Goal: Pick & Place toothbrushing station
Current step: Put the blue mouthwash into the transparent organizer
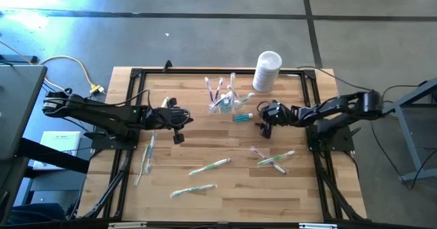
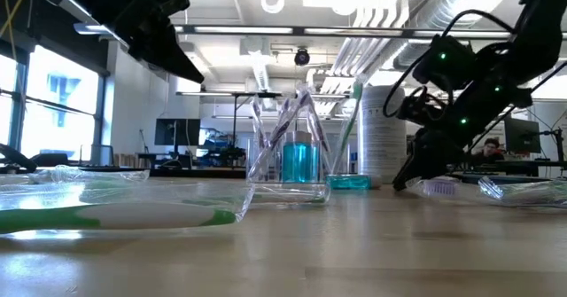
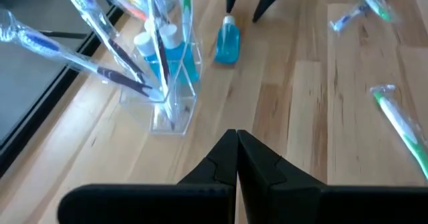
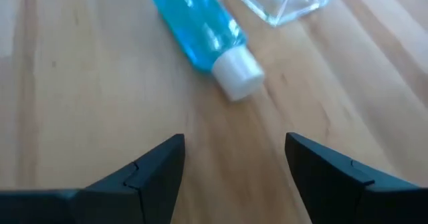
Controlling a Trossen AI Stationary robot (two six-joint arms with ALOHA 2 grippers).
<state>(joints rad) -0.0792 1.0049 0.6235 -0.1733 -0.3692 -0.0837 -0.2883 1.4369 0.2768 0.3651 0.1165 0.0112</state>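
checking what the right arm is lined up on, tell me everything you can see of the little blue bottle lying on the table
The blue bottle is small, see-through plastic filled with blue liquid, closed with a white cap. It lies on its side on the wooden table, loose, beside the clear toothbrush holder, with a gap between them in the right wrist view. The right claw is open, just short of the cap and not touching it. Nothing else rests on the bottle.
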